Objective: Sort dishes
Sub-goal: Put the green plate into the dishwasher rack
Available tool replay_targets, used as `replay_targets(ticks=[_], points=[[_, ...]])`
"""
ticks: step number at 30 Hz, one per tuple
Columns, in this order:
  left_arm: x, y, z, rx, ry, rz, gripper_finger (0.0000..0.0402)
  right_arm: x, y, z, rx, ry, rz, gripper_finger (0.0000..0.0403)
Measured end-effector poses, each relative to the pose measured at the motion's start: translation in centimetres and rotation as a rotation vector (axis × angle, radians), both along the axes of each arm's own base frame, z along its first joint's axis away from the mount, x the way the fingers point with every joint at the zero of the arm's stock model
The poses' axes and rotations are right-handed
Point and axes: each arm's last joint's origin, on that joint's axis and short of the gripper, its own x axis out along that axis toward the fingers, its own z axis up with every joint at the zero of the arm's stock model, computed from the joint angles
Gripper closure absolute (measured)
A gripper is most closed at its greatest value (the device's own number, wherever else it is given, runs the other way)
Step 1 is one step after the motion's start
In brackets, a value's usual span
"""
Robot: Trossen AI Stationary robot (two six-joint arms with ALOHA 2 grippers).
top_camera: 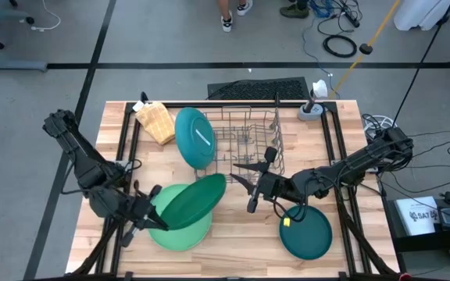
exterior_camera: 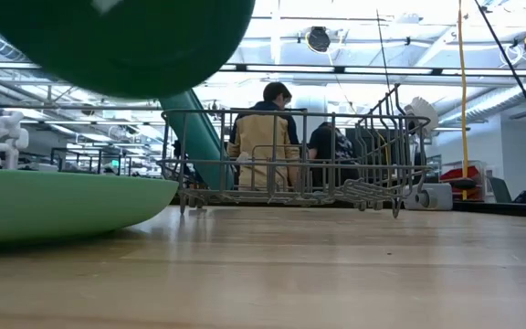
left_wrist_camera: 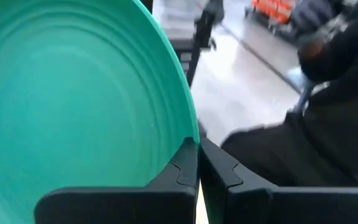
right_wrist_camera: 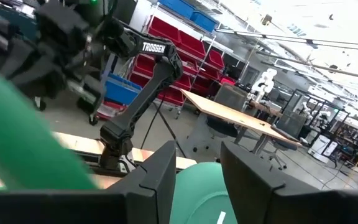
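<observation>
My left gripper [top_camera: 148, 212] is shut on a dark green plate [top_camera: 196, 199], held above a light green plate [top_camera: 180, 234] that lies flat on the table's near left. In the low view the dark green plate [exterior_camera: 117, 41] hangs over the light green one [exterior_camera: 57, 206]. My right gripper [top_camera: 245, 187] is open and empty just right of the dark green plate, its fingers [right_wrist_camera: 154, 180] pointing at it. A teal plate [top_camera: 194, 136] stands on edge in the left end of the wire rack [top_camera: 252, 133]. A dark teal plate [top_camera: 305, 232] lies flat at the near right. My left gripper pinches the dark green plate's rim [left_wrist_camera: 190, 127] between its two fingers, at the plate's left edge. The fingers come roughly level from the table's left. The plate is lifted clear and tilted, over the light green plate.
A tan waffle-textured lump [top_camera: 156, 121] lies at the far left beside the rack. A grey round object [top_camera: 311, 109] sits at the far right corner. People show beyond the table [exterior_camera: 268, 137]. Bare wood shows in the near middle [top_camera: 244, 242].
</observation>
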Motion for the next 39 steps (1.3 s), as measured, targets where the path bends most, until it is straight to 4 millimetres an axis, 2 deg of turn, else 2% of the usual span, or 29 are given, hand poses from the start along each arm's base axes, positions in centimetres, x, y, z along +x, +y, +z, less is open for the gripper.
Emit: replay_targets(ticks=[4,9,13,17,23,34,39], points=[[0.4,0.2,0.7,0.032,-0.108,0.085,0.0396,-0.2,0.2,0.0,-0.036,0.017,-0.032,0.0284],[1.5,1.0,1.7,0.064,-0.267,0.303,0.0396,-1.1,1.1,0.5,-0.096,0.029,-0.177,0.0284],[2.9,2.3,1.6,0.021,-0.375,0.465,0.0396,-1.9,2.0,1.3,-0.118,-0.006,-0.199,0.0284],[4.2,4.3,0.4,-0.092,-0.484,0.586,0.0396,-2.4,2.6,1.7,-0.135,-0.027,-0.184,0.0284],[5.4,7.2,-2.5,-0.229,-0.639,0.693,0.0396,-2.4,2.8,1.7,-0.142,-0.024,-0.181,0.0284],[9.4,10.1,-5.7,-0.336,-0.639,0.674,0.0396,-2.4,2.8,1.6,-0.155,-0.014,-0.18,0.0284],[10.5,11.1,-6.9,-0.326,-0.616,0.697,0.0396,-2.4,2.8,1.6,-0.158,-0.01,-0.179,0.0284]])
